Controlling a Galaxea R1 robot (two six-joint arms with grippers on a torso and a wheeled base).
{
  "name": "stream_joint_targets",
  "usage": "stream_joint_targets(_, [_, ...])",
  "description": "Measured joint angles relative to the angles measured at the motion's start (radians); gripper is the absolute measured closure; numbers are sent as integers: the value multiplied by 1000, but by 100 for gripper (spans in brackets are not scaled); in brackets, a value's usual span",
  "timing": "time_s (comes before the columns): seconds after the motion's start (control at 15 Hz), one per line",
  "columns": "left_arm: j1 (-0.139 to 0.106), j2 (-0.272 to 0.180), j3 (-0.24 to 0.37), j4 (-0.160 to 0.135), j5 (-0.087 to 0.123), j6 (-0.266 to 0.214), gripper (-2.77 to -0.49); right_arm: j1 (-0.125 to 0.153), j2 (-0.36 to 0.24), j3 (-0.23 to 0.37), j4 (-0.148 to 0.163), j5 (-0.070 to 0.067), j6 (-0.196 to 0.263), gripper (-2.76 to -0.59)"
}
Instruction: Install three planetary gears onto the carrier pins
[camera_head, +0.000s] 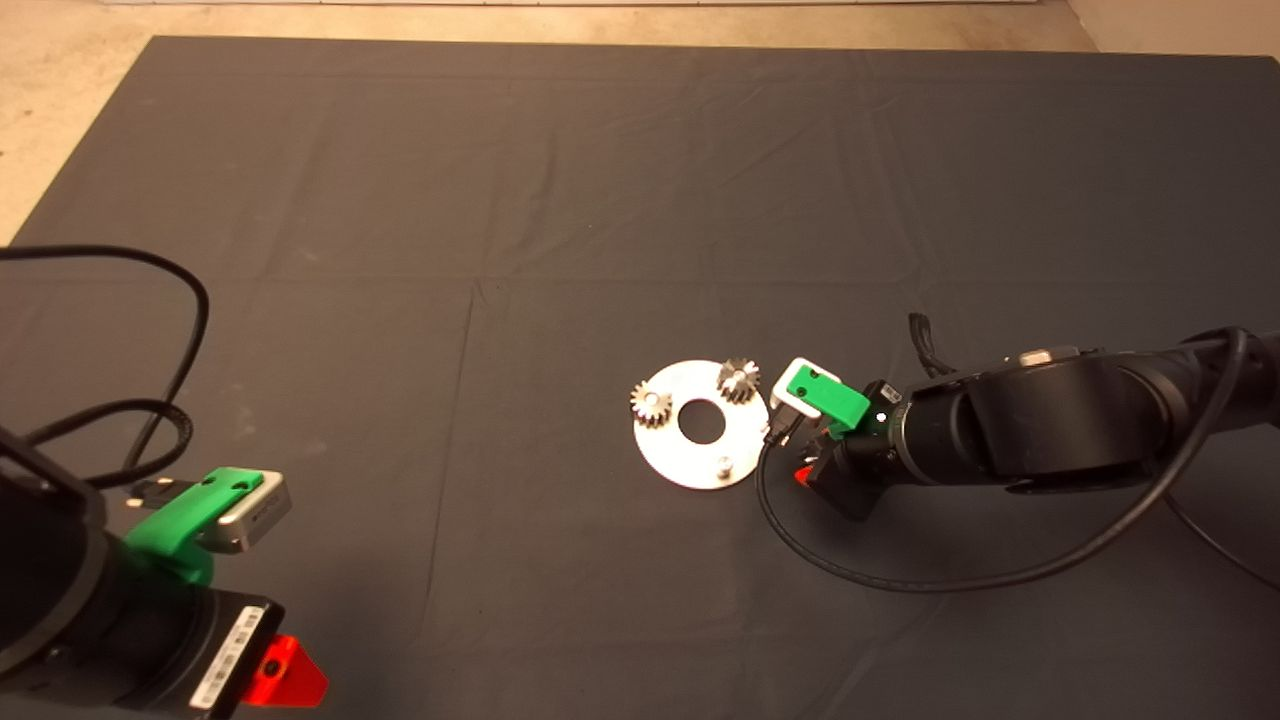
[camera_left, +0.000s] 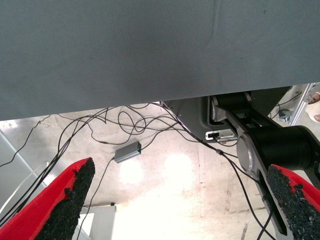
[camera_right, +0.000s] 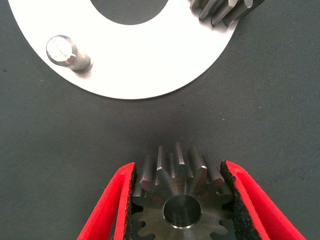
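Fingers of the right gripper (camera_right: 182, 200) pinched a third planetary gear (camera_right: 182, 197) just beside the disc (camera_right: 150, 60); the left gripper (camera_left: 180, 205) waited spread at the mat's near left corner.

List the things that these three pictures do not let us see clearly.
- Right gripper: in the head view its own arm hides the jaws and the held gear.
- Whether that gear is lifted off the mat: no view settles it.
- Gear at the disc's edge: cut off by the right wrist picture's edge.
- Left gripper: parked at lower left, its view shows the mat's edge, floor, cables and black robot parts.
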Motion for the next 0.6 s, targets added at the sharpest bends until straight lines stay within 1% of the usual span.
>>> stream_joint_targets(0.07, [0,0,0,0,0,0,-248,0,2,5,0,0,13,-102])
stream_joint_targets(0.33, [0,0,0,0,0,0,-248,12,22,13,2,-1,103,-102])
stream_joint_targets(0.6, [0,0,0,0,0,0,-248,16,78,14,4,-2,166,-101])
